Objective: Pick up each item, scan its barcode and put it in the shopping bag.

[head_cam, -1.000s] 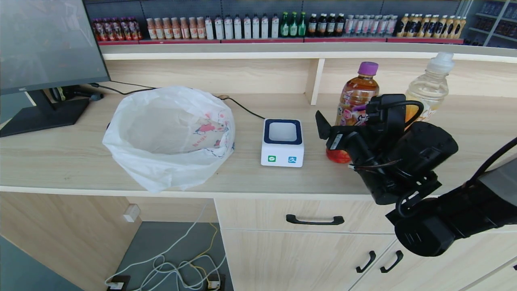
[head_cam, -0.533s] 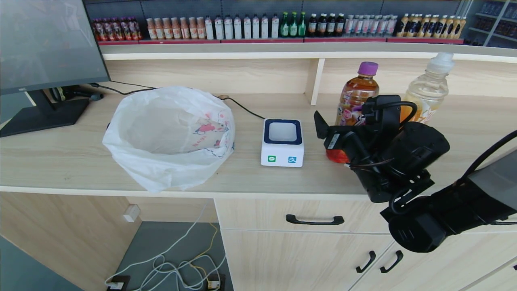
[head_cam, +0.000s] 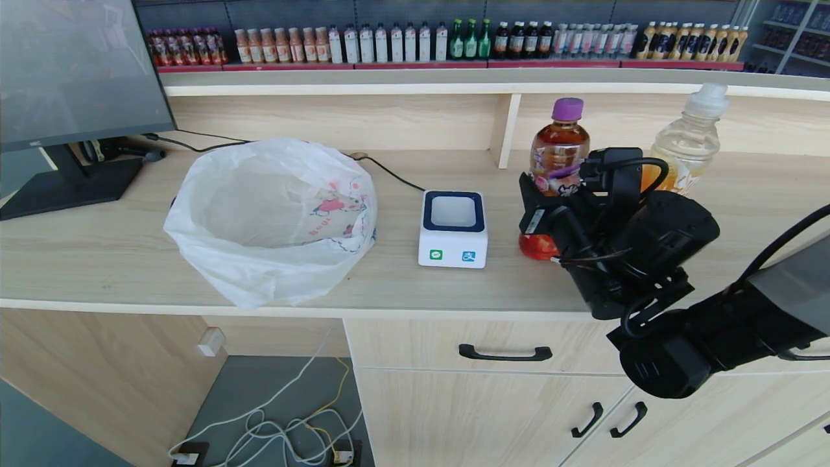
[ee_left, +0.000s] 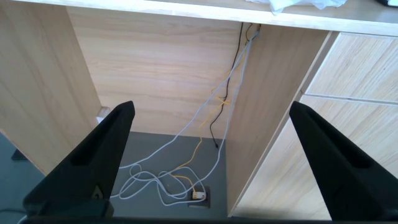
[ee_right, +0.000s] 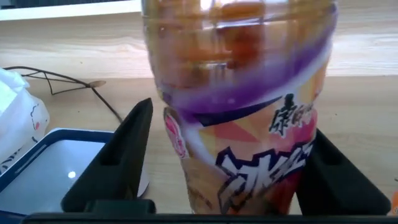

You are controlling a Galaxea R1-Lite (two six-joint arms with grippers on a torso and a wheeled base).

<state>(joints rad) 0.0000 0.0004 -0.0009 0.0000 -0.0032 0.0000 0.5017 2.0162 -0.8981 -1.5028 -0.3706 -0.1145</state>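
Right gripper (head_cam: 555,206) is closing round the purple-capped plastic bottle of amber drink (head_cam: 559,152), its black fingers (head_cam: 530,211) not yet clamped on the lower label, one each side. In the right wrist view the gripper (ee_right: 233,168) has the bottle (ee_right: 242,93) between both fingers w/ a gap seen at the left one. Bottle stands upright on the right part of the light wooden table (head_cam: 97,250), reddish base low. Just left of it, apart, is the white square barcode scanner with dark blue rim (head_cam: 453,228), window facing up. In the right wrist view the scanner (ee_right: 56,165) lies beside & past the bottle. Its thin dark cable (head_cam: 388,172) runs toward the back of the table. Behind & to the right of the purple-capped bottle, partly hidden by the arm, stands a clear plastic bottle with white cap and pale yellow drink (head_cam: 692,139), upright. Left of the scanner, the white plastic shopping bag (head_cam: 275,217) sits open-mouthed on the table, near the front edge. A black monitor on a stand (head_cam: 71,71) is at the far left rear corner. Left gripper (ee_left: 211,162) hangs below table level, fingers spread wide w/ nothing between them, facing the open bay under the table, where loose white and yellow cables (ee_left: 180,180) lie on the floor
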